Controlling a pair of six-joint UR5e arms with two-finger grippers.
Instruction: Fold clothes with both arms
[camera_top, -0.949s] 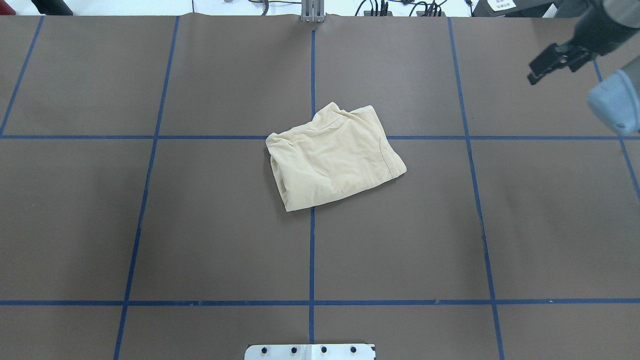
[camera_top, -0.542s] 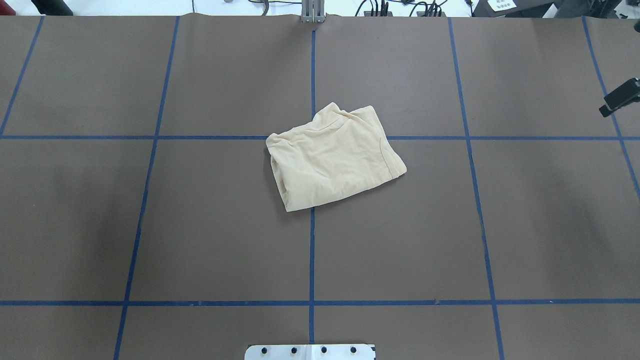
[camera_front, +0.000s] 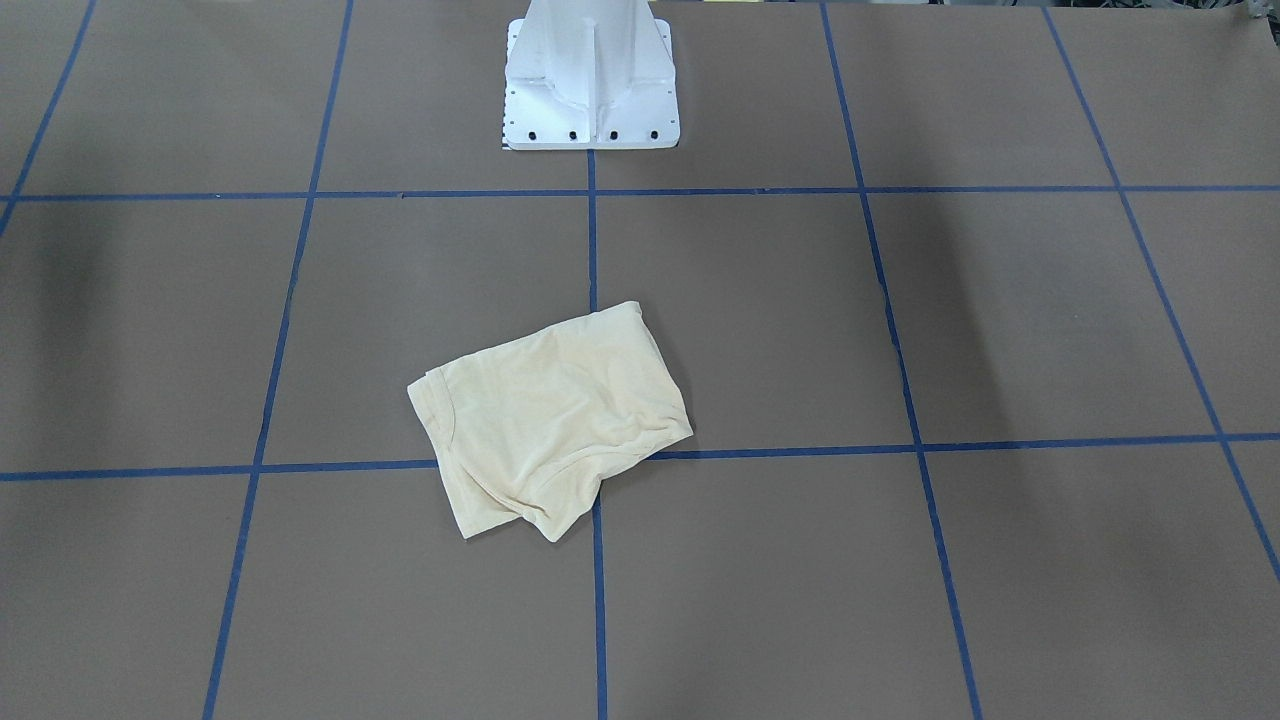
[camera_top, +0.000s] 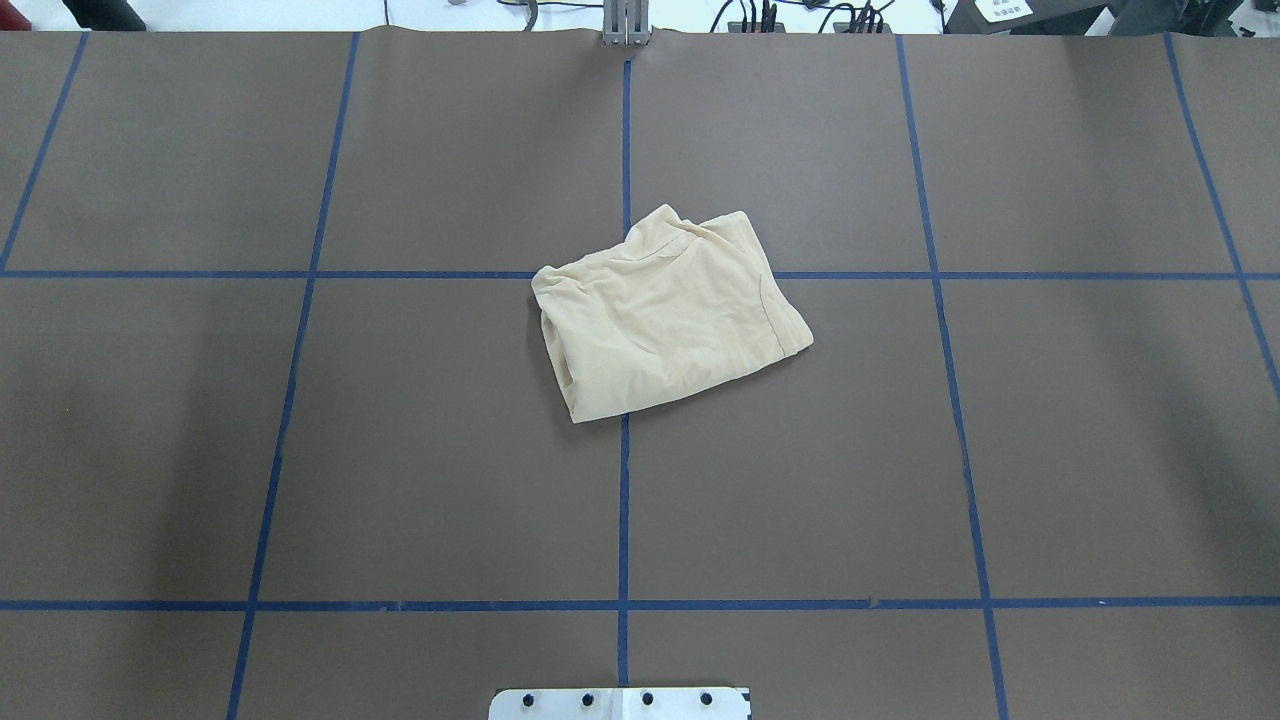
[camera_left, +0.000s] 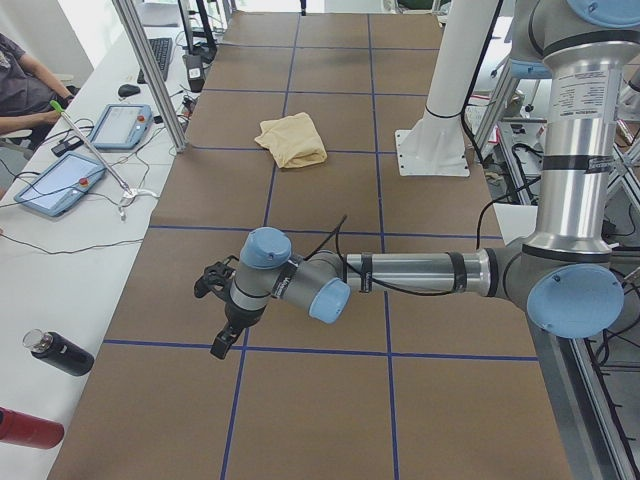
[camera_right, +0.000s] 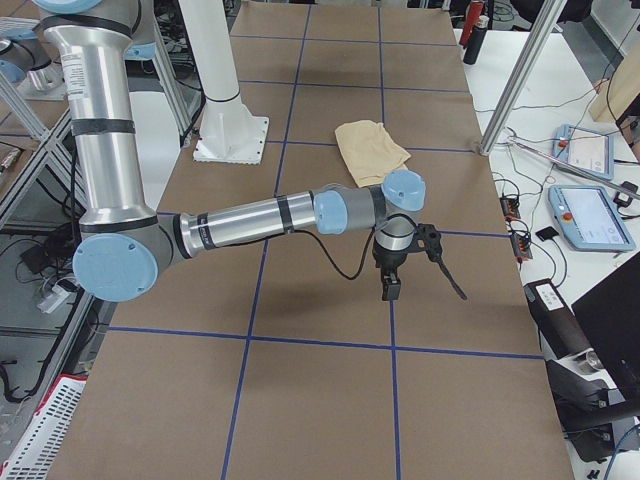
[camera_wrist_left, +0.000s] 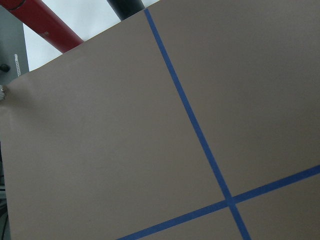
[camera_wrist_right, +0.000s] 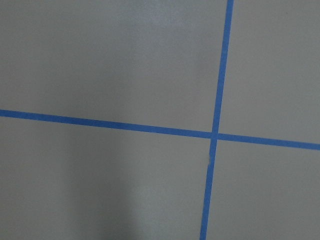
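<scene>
At table centre lies the shirt (camera_top: 665, 315), folded into a compact bundle that nothing touches. My left gripper (camera_left: 215, 315) and right gripper (camera_right: 418, 275) hang well apart from it; whether my fingers are parted or closed I cannot tell. Folding seems complete, so the next move calls at most for smoothing the rumpled edge.

The left arm (camera_left: 410, 272) and right arm (camera_right: 250, 215) are alike — silvery-grey metal tubes joined by rounded pale blue caps and ringed with black bands. A thin black cable (camera_right: 347, 277) loops loose beside each forearm. The white pedestal (camera_front: 590, 60) flares to a square plate with dark bolts along its edge.
</scene>
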